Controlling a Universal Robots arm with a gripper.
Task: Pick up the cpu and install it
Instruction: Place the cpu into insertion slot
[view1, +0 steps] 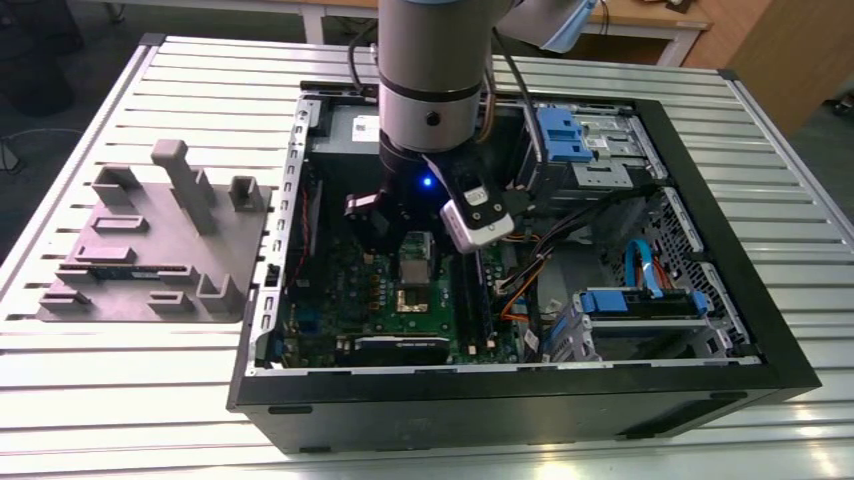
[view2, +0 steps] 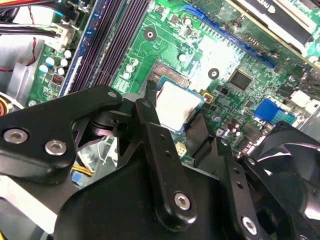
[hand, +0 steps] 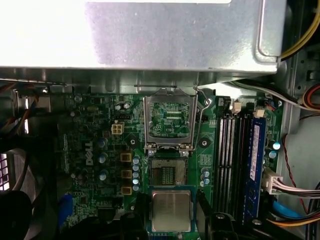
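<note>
A grey moulded tray lies beside an open black computer case on a slatted metal table.

Slatted metal table, grey moulded tray on it, open black computer case beside

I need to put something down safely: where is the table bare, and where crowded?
Bare slatted metal table lies at the exterior view's left, in front of and behind the grey moulded tray. Crowded: inside the open black computer case, where the hand holds the small silvery square cpu.
</note>
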